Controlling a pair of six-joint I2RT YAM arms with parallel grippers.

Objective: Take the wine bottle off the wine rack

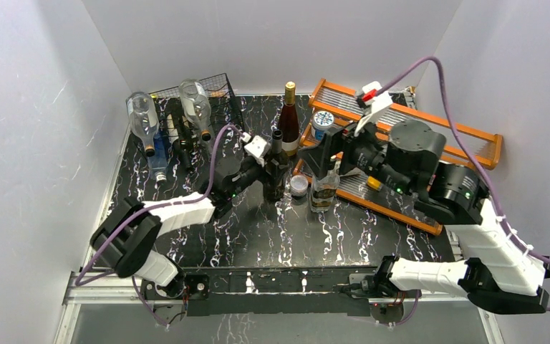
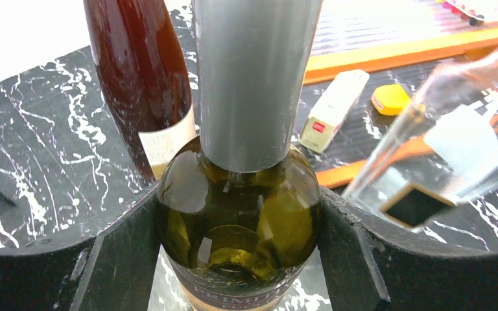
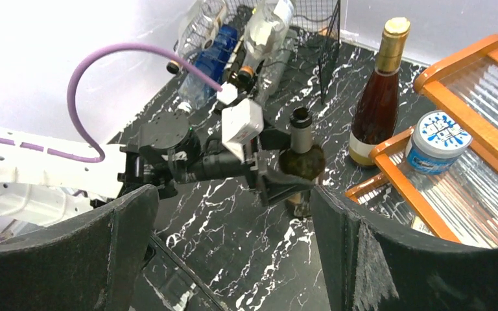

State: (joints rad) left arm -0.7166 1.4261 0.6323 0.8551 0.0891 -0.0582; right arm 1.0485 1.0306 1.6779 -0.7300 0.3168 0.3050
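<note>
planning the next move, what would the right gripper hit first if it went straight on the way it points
Probably the wall beyond: the green wine bottle held by the left gripper, and that gripper itself, both sit below the path of the right gripper. Depth is unclear.

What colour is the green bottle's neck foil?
Grey foil on dark green glass bottle; best in left wrist view.

We see an orange shelf [image 3: 473,124] with a blue-lidded tub [image 1: 323,122] on it, an amber bottle [image 1: 289,122] just beside it, and a clear bottle [image 1: 324,190] at its near edge.
</note>
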